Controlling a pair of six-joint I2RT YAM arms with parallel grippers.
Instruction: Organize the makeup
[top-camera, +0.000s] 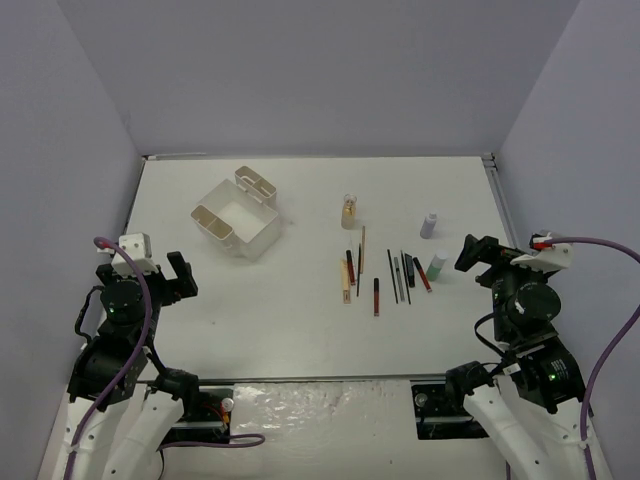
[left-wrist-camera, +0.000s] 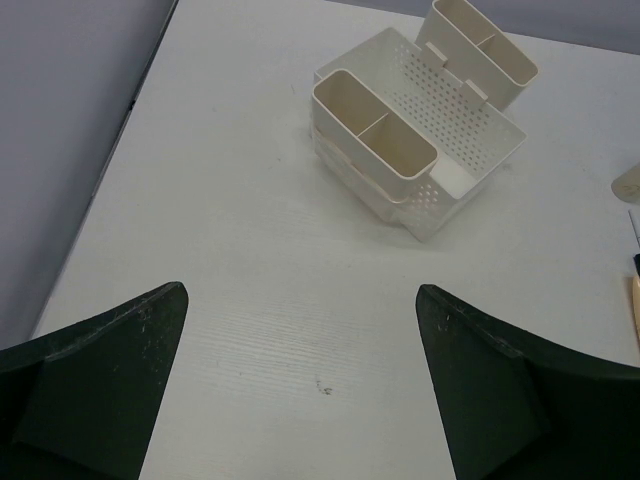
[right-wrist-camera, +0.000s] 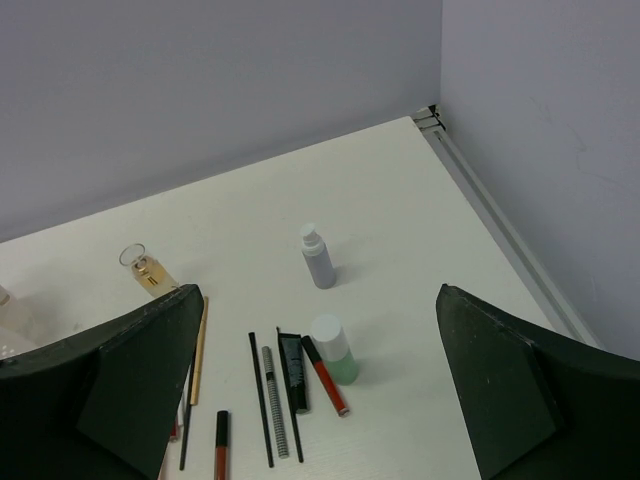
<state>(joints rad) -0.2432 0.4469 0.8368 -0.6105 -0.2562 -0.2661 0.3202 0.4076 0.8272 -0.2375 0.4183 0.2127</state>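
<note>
**Opening state of the sorting task.** Both arms sit at the near edge of the white worktop (top-camera: 300, 330), and each pincer is released and holds nothing. The left pincer (left-wrist-camera: 300, 295) has its two dark fingers spread wide over bare surface, and the right pincer (right-wrist-camera: 320, 300) is spread likewise.

We judge that nothing is sorted yet. The makeup lies loose ahead of the right pincer and a little to its left:

- a row of thin black, red and tan pencil-like sticks (top-camera: 377, 275), laid roughly parallel;
- a small gold bottle (right-wrist-camera: 150, 272) beyond the left end of the row;
- a slim grey-lilac bottle (right-wrist-camera: 319, 262) straight ahead of the right pincer;
- a squat pale green bottle (right-wrist-camera: 337, 355) nearer to it, just beside a red stick.

The white compartmented plastic box (left-wrist-camera: 440, 195) stands ahead of the left pincer and to its right, well apart from the makeup. The whole task is left: every stick and bottle has to be lifted and placed in the box.

Only the top view shows the box and the makeup together, with the open gap between them. The left wrist view also looks into the box. There we see a perforated central tray and two narrow side bins, each divided in two, all empty as far as we can see. Of the makeup it catches mere slivers at its right margin. The right wrist view separates the individual sticks and the bottle caps, but we cannot make out the box there.
</note>
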